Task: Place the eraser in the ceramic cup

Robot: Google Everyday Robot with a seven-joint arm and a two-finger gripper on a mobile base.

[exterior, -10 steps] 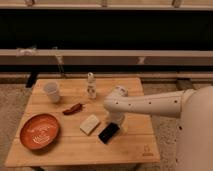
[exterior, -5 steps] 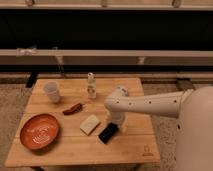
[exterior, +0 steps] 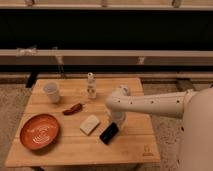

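The eraser is a flat black slab lying on the wooden table, front of centre. The white ceramic cup stands upright at the table's back left. My gripper hangs from the white arm that reaches in from the right. It sits just above the eraser's far right end, close to or touching it.
A cream-white block lies just left of the eraser. A red-brown item lies beyond it. An orange round plate is at the front left. A small clear bottle stands at the back centre. A railing runs behind the table.
The arm's wrist has stayed almost in place above the eraser. The eraser has shifted slightly right. The other objects on the table have not moved.
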